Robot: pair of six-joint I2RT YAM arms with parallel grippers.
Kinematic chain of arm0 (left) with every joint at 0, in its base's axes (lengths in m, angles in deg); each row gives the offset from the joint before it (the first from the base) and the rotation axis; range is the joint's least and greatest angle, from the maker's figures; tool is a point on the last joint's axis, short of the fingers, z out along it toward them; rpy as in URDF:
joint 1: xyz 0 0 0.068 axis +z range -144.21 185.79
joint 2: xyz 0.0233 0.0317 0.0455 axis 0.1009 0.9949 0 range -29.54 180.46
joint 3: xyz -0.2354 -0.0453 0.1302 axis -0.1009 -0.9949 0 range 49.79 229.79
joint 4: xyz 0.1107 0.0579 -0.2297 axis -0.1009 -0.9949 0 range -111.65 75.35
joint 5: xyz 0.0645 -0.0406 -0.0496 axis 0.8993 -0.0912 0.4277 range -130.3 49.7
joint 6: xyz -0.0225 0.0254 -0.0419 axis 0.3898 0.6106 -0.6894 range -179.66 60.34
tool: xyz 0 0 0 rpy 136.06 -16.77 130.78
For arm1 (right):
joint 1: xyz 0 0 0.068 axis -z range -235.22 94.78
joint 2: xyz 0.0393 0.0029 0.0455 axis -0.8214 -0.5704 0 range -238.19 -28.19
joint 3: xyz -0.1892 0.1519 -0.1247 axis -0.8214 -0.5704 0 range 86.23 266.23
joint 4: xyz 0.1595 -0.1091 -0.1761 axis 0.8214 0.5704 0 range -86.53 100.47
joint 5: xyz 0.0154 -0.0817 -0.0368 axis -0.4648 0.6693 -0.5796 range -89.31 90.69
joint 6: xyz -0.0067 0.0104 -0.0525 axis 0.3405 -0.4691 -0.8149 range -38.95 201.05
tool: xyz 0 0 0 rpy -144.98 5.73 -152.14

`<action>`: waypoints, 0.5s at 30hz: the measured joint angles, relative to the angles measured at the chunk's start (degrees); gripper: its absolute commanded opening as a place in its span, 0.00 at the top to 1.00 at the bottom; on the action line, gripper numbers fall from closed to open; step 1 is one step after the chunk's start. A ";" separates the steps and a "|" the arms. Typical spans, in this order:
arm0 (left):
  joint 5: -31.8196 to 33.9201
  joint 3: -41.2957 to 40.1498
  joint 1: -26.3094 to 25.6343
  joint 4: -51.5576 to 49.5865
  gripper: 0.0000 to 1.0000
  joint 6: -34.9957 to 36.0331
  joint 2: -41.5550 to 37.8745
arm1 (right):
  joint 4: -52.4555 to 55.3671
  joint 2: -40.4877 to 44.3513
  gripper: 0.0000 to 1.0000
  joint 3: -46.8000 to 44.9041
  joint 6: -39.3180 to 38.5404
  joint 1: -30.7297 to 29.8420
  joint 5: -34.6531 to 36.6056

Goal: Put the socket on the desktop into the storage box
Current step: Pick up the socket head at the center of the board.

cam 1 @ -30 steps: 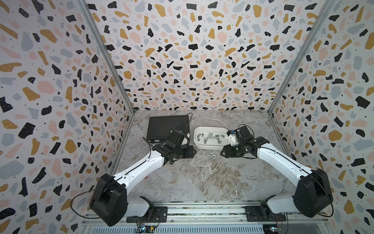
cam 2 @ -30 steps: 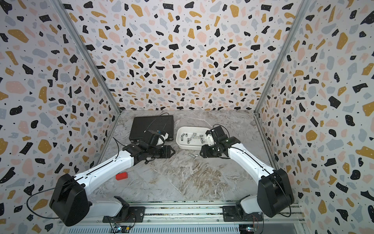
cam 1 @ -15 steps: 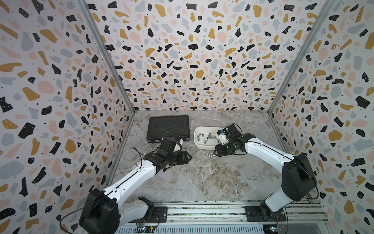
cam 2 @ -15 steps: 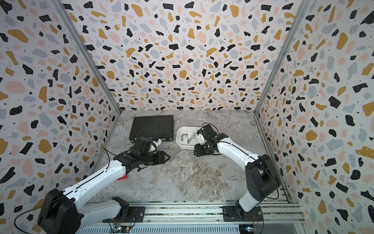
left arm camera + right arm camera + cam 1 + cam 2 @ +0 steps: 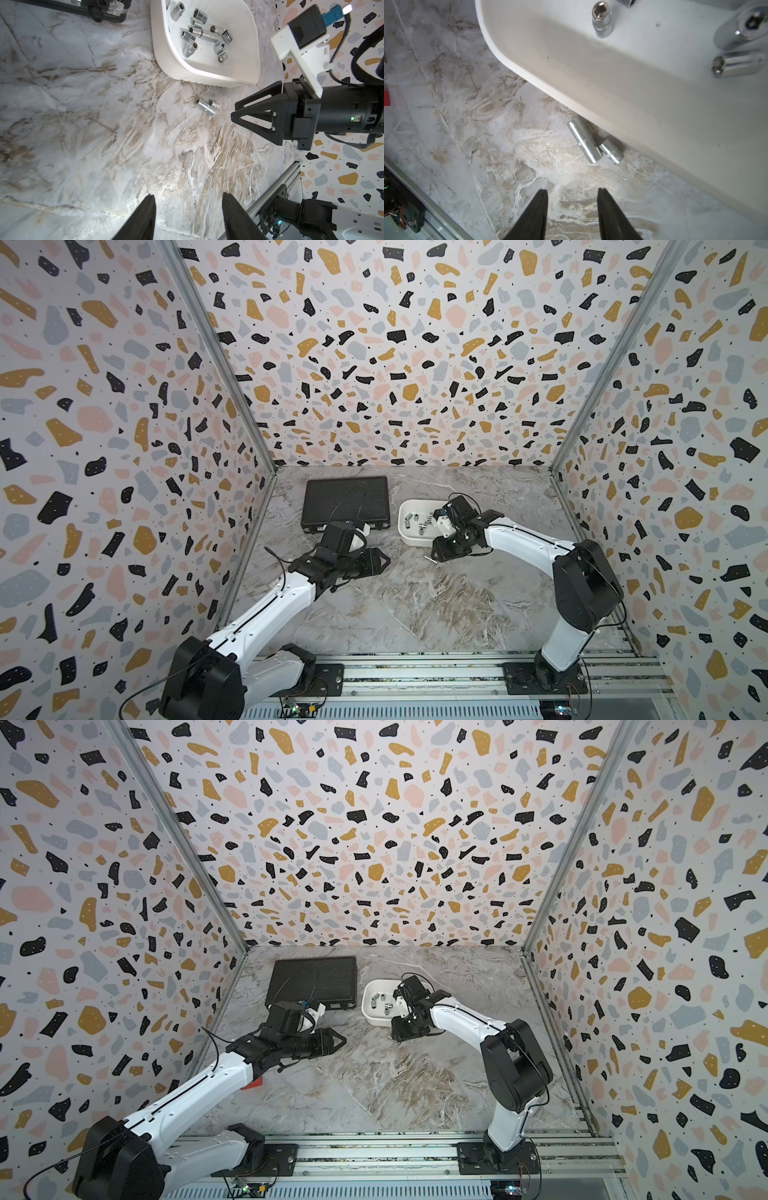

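The long socket (image 5: 584, 142) and the short socket (image 5: 611, 152) lie on their sides on the desktop (image 5: 508, 155), just beside the storage box's (image 5: 591, 83) near wall. The long one's axis slants away from that wall, 1 end close under the rim, the other toward the right gripper (image 5: 572, 191); the short one touches it, splayed slightly. In the left wrist view both show hollow mouths. The right gripper's fingers (image 5: 537, 207) stand apart, empty, short of both; the left gripper (image 5: 189, 195) is spread too, empty, farther off.
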 measured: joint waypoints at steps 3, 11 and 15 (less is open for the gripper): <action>-0.33 -0.33 0.11 0.26 0.45 -0.24 -0.04 | -0.24 -1.51 0.58 0.87 -0.22 -0.13 0.22; -0.83 -1.55 0.46 0.44 0.45 -1.01 -0.04 | -0.39 -4.55 0.58 2.71 -1.05 -0.35 0.92; -0.96 -1.90 0.46 0.68 0.45 -1.44 -0.22 | -0.39 -5.51 0.58 3.45 -1.25 -0.50 1.36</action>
